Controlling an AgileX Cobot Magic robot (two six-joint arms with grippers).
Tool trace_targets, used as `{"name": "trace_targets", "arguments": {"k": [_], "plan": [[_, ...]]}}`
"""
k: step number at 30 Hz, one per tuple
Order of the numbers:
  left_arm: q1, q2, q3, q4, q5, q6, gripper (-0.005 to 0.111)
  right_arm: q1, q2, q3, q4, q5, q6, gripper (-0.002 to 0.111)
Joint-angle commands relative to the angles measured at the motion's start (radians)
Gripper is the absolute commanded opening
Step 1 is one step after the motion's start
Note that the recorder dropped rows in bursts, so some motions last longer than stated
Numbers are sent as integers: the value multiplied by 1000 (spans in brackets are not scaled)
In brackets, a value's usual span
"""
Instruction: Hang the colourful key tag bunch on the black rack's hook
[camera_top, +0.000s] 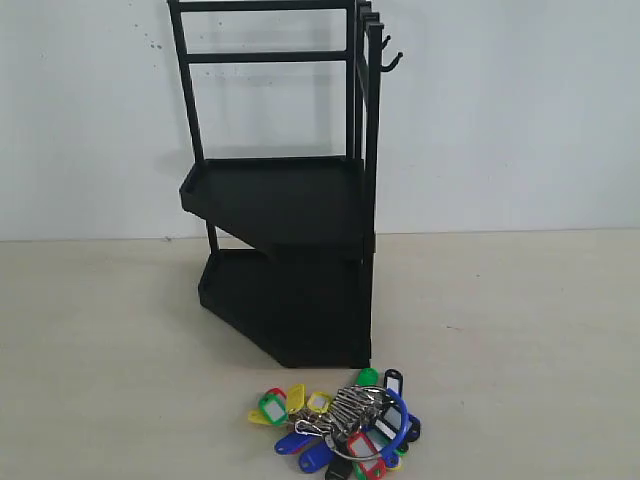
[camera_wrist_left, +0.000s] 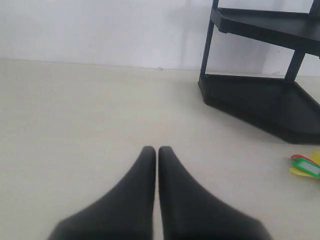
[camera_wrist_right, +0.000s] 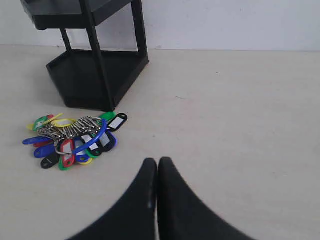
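Note:
The colourful key tag bunch (camera_top: 340, 425) lies flat on the table just in front of the black rack (camera_top: 285, 200), its blue loop on top. A small hook (camera_top: 390, 62) juts from the rack's upper right bar. In the right wrist view the bunch (camera_wrist_right: 75, 137) rests beside the rack's base (camera_wrist_right: 95, 75), well apart from my right gripper (camera_wrist_right: 157, 162), which is shut with nothing in it. My left gripper (camera_wrist_left: 157, 150) is shut and empty too; only a red-and-green tag (camera_wrist_left: 306, 165) and a bit of yellow show at that view's edge. Neither gripper appears in the exterior view.
A pale wall stands right behind the rack. The light table (camera_top: 520, 330) stretches to both sides of the rack. The bunch lies close to the exterior view's lower edge.

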Motion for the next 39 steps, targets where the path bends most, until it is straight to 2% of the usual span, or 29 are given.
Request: {"name": "trace_targets", "arguments": {"k": [1,24,28,36,39], "plan": [[-1,-2,-1,5,-8,3,4,-7,-4,0,-2,-7,0,0],[-1,-2,-1,5,-8,3,4,-7,-4,0,-2,-25,0,0],[-1,-2,-1,5,-8,3,4,-7,-4,0,-2,-180,0,0],[-1,-2,-1,5,-8,3,4,-7,-4,0,-2,-312,1,0],[-1,-2,-1,5,-8,3,4,-7,-4,0,-2,-453,1,0]]}}
